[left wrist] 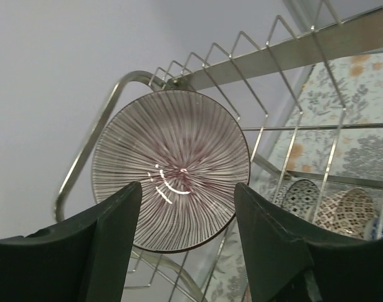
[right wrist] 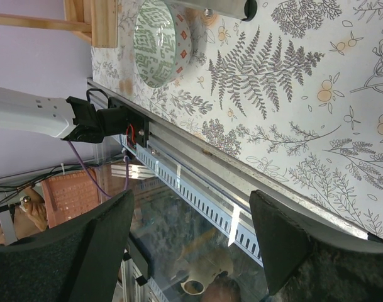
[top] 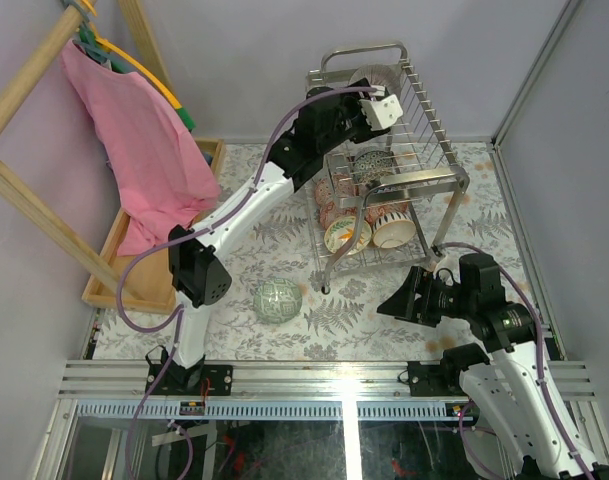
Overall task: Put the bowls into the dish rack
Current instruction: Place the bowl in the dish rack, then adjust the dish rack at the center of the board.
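Chrome dish rack (top: 414, 183) holds striped bowl (left wrist: 172, 151); left claw (left wrist: 188, 192), right claw (right wrist: 191, 198) released.

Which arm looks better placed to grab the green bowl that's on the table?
Right, probably. The right gripper hangs open and empty, low over the table, nearer the green bowl. The left gripper is high at the dish rack, jaws apart beside a striped bowl there.
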You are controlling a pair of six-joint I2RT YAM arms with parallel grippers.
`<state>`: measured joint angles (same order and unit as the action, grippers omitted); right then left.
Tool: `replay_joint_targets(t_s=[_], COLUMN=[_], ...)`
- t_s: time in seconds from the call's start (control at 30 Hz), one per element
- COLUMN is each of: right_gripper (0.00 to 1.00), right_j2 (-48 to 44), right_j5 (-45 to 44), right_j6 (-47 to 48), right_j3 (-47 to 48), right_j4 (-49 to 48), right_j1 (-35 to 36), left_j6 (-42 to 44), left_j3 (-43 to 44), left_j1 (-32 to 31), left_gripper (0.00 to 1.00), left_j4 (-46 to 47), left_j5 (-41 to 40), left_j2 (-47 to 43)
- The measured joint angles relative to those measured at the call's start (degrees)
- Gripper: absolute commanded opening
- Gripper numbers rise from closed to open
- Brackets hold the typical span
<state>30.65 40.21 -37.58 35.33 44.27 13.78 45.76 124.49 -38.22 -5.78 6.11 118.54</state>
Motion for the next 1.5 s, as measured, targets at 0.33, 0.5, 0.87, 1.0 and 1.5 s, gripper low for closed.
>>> replay_joint_targets(t_s=[0.33, 0.5, 0.87, 1.0, 1.5], right_gripper=[0.82, 0.82, 0.82, 0.83, 0.58], right_j2=[0.7, 1.73, 8.35, 14.12, 43.21], right_j5=[-1.09, -2.19, -8.09, -11.39, -27.47], right_j6=[1.05, 2.58, 3.67, 4.22, 12.0], right_j3=[11.17, 24.13, 53.72, 60.57, 83.41], right_j4=[4.52, 8.35, 12.2, 11.61, 11.19], right_j1=[0.0, 0.0, 0.0, 0.0, -0.11], left_j6=[-11.5, -17.09, -26.53, -29.7, -49.55], left_j3=[0.55, -0.15, -9.64, -10.95, -19.17], left_j1=[1.11, 2.19, 2.54, 2.67, 0.22], left_gripper=[0.81, 0.83, 0.87, 0.86, 0.46], left_j4=[-1.92, -1.31, -0.33, -0.31, -3.58], left_j5=[3.89, 6.51, 9.38, 10.54, 16.48], left_j2=[-0.28, -1.38, -13.6, -18.25, -28.04])
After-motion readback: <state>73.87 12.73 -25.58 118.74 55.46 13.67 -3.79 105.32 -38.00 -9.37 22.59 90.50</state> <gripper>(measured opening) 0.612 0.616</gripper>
